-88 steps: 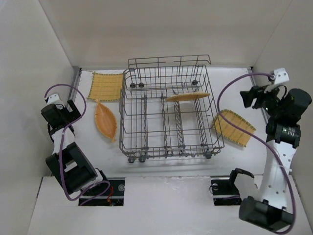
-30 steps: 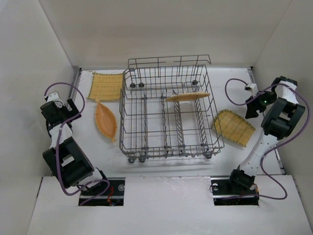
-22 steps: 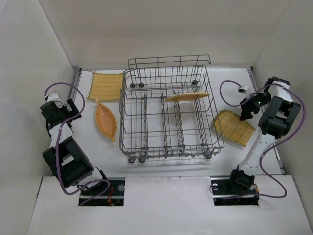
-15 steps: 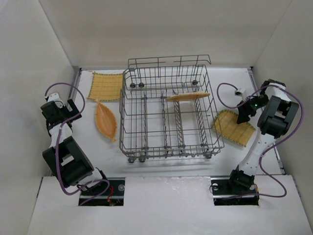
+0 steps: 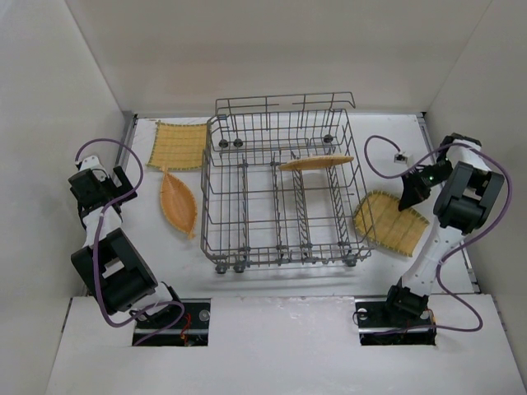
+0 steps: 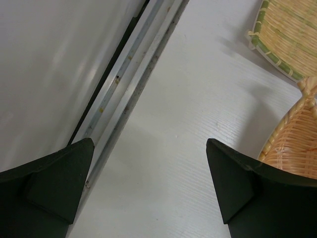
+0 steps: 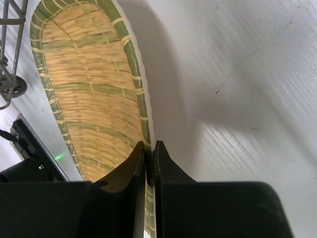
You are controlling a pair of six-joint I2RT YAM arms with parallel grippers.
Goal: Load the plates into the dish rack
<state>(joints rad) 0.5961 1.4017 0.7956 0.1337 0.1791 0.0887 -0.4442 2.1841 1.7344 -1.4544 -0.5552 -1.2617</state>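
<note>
The grey wire dish rack (image 5: pixel 288 251) stands mid-table with one orange plate (image 5: pixel 316 163) upright among its tines. To its right lies a yellow plate (image 5: pixel 387 224), and my right gripper (image 5: pixel 408 202) is shut on that plate's far rim. The right wrist view shows both jaws of this gripper (image 7: pixel 149 148) pinching the green-banded edge of the plate (image 7: pixel 84 94). Left of the rack lie a second yellow plate (image 5: pixel 179 145) and a leaf-shaped orange plate (image 5: pixel 178 204). My left gripper (image 5: pixel 123 185) hovers open and empty (image 6: pixel 149 144) beside the leaf plate (image 6: pixel 297 144).
White walls enclose the table on three sides. A metal rail (image 6: pixel 129 94) runs along the left edge, close to my left gripper. A wheel of the rack (image 7: pixel 15 87) sits near the right-hand yellow plate. Purple cables loop over both arms.
My right gripper came down and left to the yellow plate's rim and closed on it. The plate shifted slightly toward the rack. The left arm stayed still.
</note>
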